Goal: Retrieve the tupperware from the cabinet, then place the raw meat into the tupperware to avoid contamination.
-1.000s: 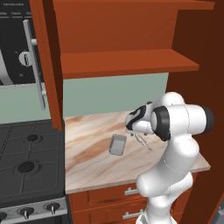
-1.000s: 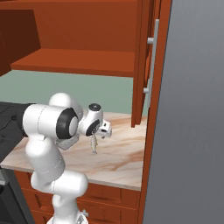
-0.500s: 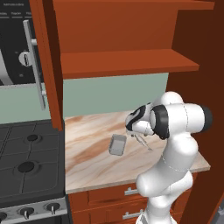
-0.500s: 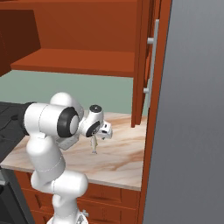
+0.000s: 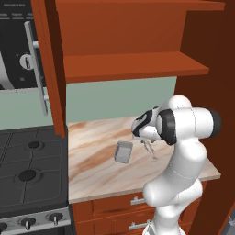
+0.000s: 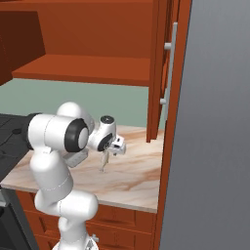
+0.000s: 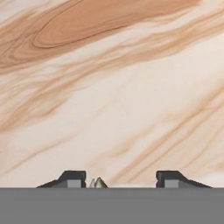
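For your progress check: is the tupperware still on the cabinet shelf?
No, the tupperware lies on the counter, below the bare shelf.

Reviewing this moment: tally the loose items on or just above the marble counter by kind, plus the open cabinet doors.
Tupperware, lying on the counter: 1
Raw meat, on the counter between the tips of the tool: 1
Open cabinet doors, one at the left, one at the right: 2
Total: 4

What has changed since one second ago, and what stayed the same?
The gripper's jaws are still open around the raw meat; it is not yet held. The arm's pose, the tupperware on the counter and the open cabinet look unchanged.
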